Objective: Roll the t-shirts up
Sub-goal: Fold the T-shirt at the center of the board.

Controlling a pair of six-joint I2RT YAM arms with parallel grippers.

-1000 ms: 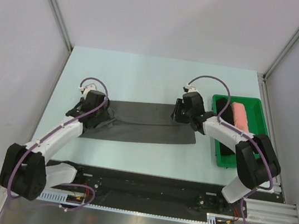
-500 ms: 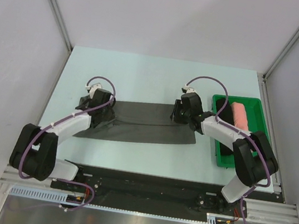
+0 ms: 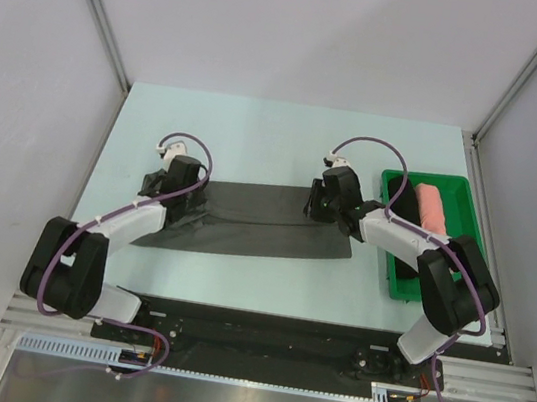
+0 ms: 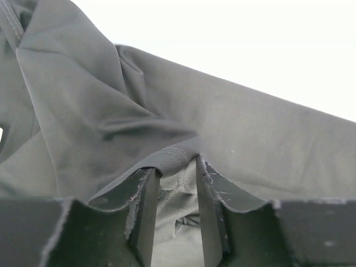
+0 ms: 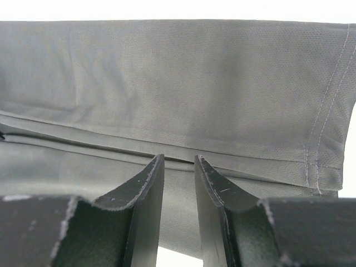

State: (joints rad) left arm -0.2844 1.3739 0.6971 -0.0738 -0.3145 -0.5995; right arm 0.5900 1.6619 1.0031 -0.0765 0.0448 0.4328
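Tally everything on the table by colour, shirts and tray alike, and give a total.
Grey shirt, spread flat: 1
Pink shirt, rolled, in the tray: 1
Black shirt, rolled, in the tray, partly hidden: 1
Green tray: 1
Total: 4

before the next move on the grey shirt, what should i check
1. Grip of the left gripper on the dark grey t-shirt: not yet, its fingers are still apart around the hem.
2. Grip of the right gripper: cannot tell, its fingers straddle the folded edge.
3. Grippers at opposite ends of the shirt: ok.
4. Cloth lying flat: not ok, it is bunched at the left end.
5. Shirt apart from the green tray: ok.
6. pink roll inside the tray: ok.
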